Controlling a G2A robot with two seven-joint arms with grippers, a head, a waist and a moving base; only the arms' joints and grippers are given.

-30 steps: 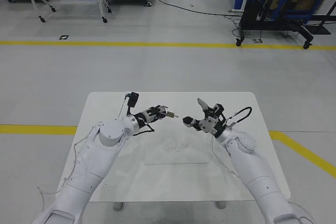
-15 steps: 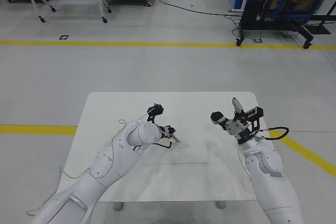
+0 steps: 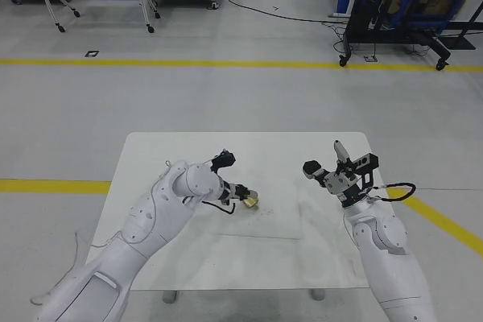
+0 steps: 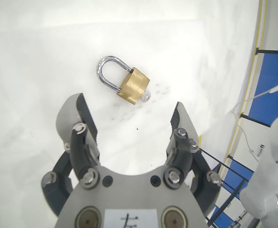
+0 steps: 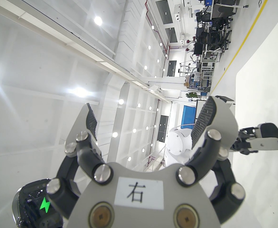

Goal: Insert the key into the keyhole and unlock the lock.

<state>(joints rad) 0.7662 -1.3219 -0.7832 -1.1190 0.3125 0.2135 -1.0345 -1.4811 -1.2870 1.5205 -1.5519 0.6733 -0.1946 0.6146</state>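
From above, the white desk point(image 3: 306, 258) carries a small brass padlock point(image 3: 250, 201) near its middle. The left hand point(image 3: 243, 194) sits right beside the padlock, though from up here I cannot tell whether they touch. The right hand point(image 3: 324, 158) is held up well apart, towards the desk's other side, with its fingers spread and nothing between them.

The left wrist view settles it. The left hand point(image 4: 129, 106) is wide open and the padlock point(image 4: 133, 85) lies flat on the desk just beyond its fingertips, between their lines and apart from both. The silver shackle point(image 4: 105, 69) points away from the hand. The key point(image 4: 145, 96) shows its round head sticking out of the brass body's opposite end.

The right wrist view has the right hand point(image 5: 150, 103) open and empty, aimed out at the room. The desk point(image 5: 267, 84) edge runs along one side, and the left hand point(image 5: 260, 141) shows farther off above it.
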